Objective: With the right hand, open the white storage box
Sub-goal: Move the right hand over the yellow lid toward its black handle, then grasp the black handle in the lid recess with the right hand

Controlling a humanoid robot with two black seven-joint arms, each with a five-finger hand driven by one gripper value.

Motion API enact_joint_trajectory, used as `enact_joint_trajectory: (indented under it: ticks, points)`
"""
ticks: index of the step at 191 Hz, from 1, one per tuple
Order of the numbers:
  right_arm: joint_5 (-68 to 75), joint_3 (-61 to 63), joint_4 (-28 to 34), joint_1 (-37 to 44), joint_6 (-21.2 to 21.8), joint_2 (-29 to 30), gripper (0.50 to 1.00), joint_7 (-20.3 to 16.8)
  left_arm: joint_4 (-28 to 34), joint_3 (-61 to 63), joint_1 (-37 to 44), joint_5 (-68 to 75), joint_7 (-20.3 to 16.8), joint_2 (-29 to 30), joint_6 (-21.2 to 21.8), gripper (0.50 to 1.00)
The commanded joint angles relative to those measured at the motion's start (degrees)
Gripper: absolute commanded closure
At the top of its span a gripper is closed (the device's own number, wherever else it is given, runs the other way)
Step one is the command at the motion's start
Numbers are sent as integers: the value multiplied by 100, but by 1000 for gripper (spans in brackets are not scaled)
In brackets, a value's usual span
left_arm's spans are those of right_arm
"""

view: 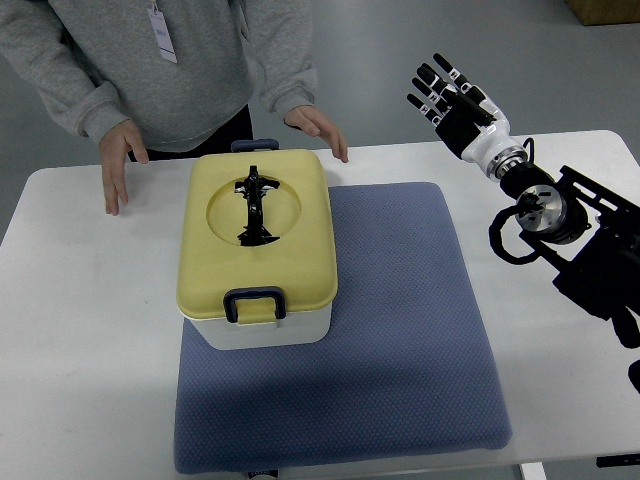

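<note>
Currently the blue mat is lying nearest the robot's side of the white table, its near edge reaching almost to the table's lip. The white storage box is sitting on the mat's left far part, its yellow lid on and apparently shut. A dark latch is hanging over the near lid edge, and a black folding handle is lying flat in the lid's round recess.

Further back and well to the right, the right hand is hovering beyond the table's far edge, fingers spread and straight, gripping nothing, well apart from the box. No left arm is showing.

Farthest off, a person in a grey sweatshirt is standing at the far edge, one hand on the table left of the box, the other just behind its far right corner.

Risks, as I judge them: the hand is needing to cross toward the person's nearer hand, so a wide swing could be striking it. Pulling the lid with the latch engaged could be dragging the box across the mat. Open room is lying to the box's right, over bare mat; the left and far sides are being crowded.
</note>
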Motion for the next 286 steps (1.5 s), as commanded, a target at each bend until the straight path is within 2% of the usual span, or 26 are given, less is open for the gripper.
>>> enact_joint_trajectory:
  ticks: [1,15,32,55,73,89,122,159,183,208,244,286]
  points:
    - [-79,-16,2,10,36,-1,562,-9,18,11,3,9,-1,0,-4,500]
    - [-431,-16,2,19,124,-10,562,-96,-18,20,3,17,-1,0,-13,500]
    - [-1195,1,2,28,326,-54,564,-369,-9,-24,12,0,-1,0,5,500]
    - [-2206,-16,11,230,616,-72,562,-501,9,-24,12,0,-1,0,13,500]
    - [-3454,-131,29,459,1082,-168,562,-580,18,-24,12,0,-1,0,-4,500]
    - [-4904,-403,143,740,1689,-353,562,-589,26,-24,12,0,-1,0,-13,500]
    - [-7382,-544,916,1276,2561,-818,562,-562,9,-15,12,0,-1,0,-13,500]
    - [-8841,-535,2120,1654,2561,-1065,562,-510,9,-15,12,0,-1,0,-13,500]
    - [-9220,-535,2349,1750,2561,-950,562,-501,18,-24,12,0,-1,0,-13,500]
    - [-9861,-544,2349,1742,1987,-625,564,-343,18,-15,12,0,-1,0,-13,500]
    - [-10345,-772,2349,1707,845,-353,564,-272,18,-15,12,0,-1,0,-13,500]
    - [-10380,-834,2314,1540,546,-239,566,-263,9,-7,12,0,-1,0,-22,500]
